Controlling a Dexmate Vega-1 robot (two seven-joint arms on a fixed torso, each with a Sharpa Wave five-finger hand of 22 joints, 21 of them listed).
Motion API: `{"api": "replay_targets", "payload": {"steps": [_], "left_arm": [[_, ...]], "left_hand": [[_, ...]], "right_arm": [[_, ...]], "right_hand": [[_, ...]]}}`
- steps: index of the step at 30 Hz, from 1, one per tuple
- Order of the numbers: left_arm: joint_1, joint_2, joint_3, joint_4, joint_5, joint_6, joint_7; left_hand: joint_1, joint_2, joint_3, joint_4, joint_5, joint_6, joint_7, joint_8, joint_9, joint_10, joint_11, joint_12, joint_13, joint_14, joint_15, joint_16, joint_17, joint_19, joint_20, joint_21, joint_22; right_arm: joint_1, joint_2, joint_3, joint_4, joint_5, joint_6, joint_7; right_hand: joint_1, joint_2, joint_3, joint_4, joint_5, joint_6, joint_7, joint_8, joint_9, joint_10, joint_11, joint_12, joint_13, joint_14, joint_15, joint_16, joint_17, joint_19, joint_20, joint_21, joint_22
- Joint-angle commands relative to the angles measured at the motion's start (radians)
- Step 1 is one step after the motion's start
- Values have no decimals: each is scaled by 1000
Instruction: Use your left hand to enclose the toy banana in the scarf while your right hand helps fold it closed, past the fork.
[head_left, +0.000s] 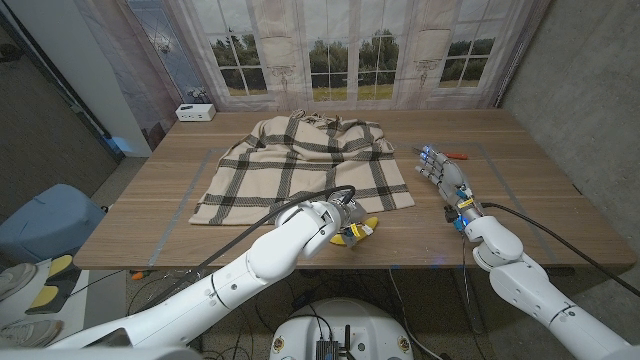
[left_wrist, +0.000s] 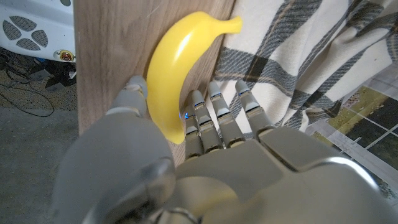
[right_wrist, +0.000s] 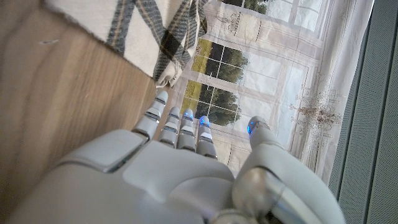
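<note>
The yellow toy banana lies on the wooden table by its front edge, just off the near right corner of the plaid scarf. My left hand is on the banana: in the left wrist view my thumb is by its outer curve and my fingers its inner curve, around its near end but not yet closed on it. The scarf is spread beyond it, bunched at the far side. My right hand stands open to the right of the scarf, its fingers apart and holding nothing. A thin fork with an orange part lies just beyond it.
A white box sits at the table's far left edge. Grey tape lines mark the table on both sides of the scarf. The banana lies close to the table's front edge. Curtained windows stand behind the table.
</note>
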Motion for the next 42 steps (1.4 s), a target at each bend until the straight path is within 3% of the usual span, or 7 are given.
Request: {"api": "replay_targets", "payload": {"steps": [1, 5, 12, 17, 22, 34, 42], "left_arm": [[-11, 5, -4, 47, -45, -23, 48], [-3, 24, -9, 61, -81, -28, 134], [37, 75, -21, 101, -117, -30, 401], [85, 105, -35, 146, -153, -18, 679], [101, 120, -38, 153, -173, -13, 818], [123, 151, -95, 120, -315, -39, 1025], [140, 163, -128, 91, -306, 13, 1064]], "left_hand": [[41, 14, 6, 0, -5, -30, -12, -1, 1, -22, 3, -4, 5, 6, -61, 6, 10, 17, -14, 5, 4], [69, 18, -14, 4, -20, 7, -5, 22, 0, 4, -2, 8, 9, 54, -86, 31, 14, 88, -44, 36, 6], [154, 72, -25, 6, -55, 282, 37, 92, 8, 183, -26, 92, 22, 314, -151, 113, -2, 306, -109, 151, 20], [300, 186, 32, -1, -71, 613, 72, 207, 26, 453, -29, 223, 58, 544, -156, 195, 43, 396, -132, 253, 41], [320, 198, 36, 8, -70, 608, 86, 208, 35, 500, -50, 254, 74, 578, -166, 216, 74, 382, -122, 268, 48], [326, 200, 35, 20, -66, 608, 92, 212, 49, 500, -53, 272, 94, 579, -164, 219, 98, 360, -118, 278, 53], [330, 200, 35, 26, -65, 608, 93, 215, 57, 500, -56, 285, 109, 579, -167, 217, 113, 353, -118, 288, 56]], "right_arm": [[6, -2, -4, 1, -1, -14, -5], [7, -4, -3, -1, -3, -18, -9], [17, -2, -7, 4, -5, -23, -11], [23, 0, -10, 7, -7, -29, -12], [27, 0, -12, 7, -10, -34, -17], [34, 9, -16, 13, -14, -29, -24], [45, 14, -19, 19, -17, -26, -22]], "right_hand": [[-6, -2, 0, 3, 5, 8, 2, 6, 3, 14, -1, 10, 1, 16, 1, 6, 1, 12, 3, 8, 6], [-8, -2, 0, 4, 5, 11, 3, 6, 3, 16, -1, 10, 1, 18, 1, 6, 1, 12, 4, 8, 6], [-9, -3, 0, 5, 5, 13, 3, 6, 3, 20, -2, 10, 1, 24, 0, 6, 0, 14, 6, 8, 6], [-10, -3, 1, 5, 5, 14, 2, 6, 3, 21, -2, 10, 1, 25, 0, 6, 0, 14, 6, 8, 6], [-11, -3, 2, 6, 5, 14, 1, 6, 3, 21, -2, 9, 1, 26, -3, 5, 0, 14, 6, 7, 6], [-11, -4, 3, 6, 6, 15, 1, 5, 3, 23, -2, 8, 2, 26, -5, 3, 0, 14, 7, 6, 6], [-12, -4, 4, 6, 6, 15, 1, 5, 3, 23, 0, 7, 2, 26, -4, 1, 0, 14, 8, 6, 6]]}}
